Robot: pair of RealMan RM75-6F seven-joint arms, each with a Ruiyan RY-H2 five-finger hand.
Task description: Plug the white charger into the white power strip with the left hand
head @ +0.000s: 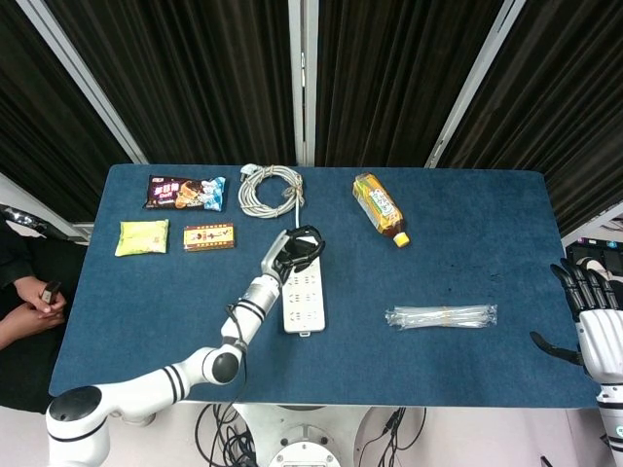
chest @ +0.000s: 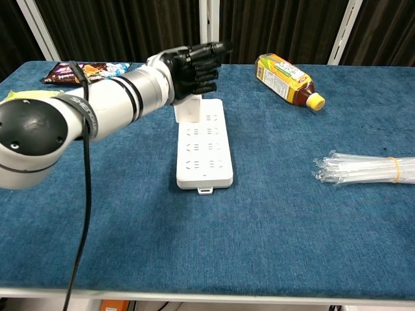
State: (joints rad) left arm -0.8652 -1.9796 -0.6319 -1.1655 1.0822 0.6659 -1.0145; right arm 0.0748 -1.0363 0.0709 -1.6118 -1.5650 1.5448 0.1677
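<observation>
The left hand [chest: 194, 68] has its fingers curled around the charger [chest: 186, 110], at the strip's [chest: 206, 152] far end. The right hand [head: 596, 326] is spread past the table's [head: 467, 360] right edge.

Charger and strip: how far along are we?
Done: the left hand grips the white charger and holds it over the far end of the white power strip. In hand: seating it; its base meets the strip, but whether the prongs are fully in is hidden. Left: press home, release. The right hand waits open at the table's edge.
</observation>
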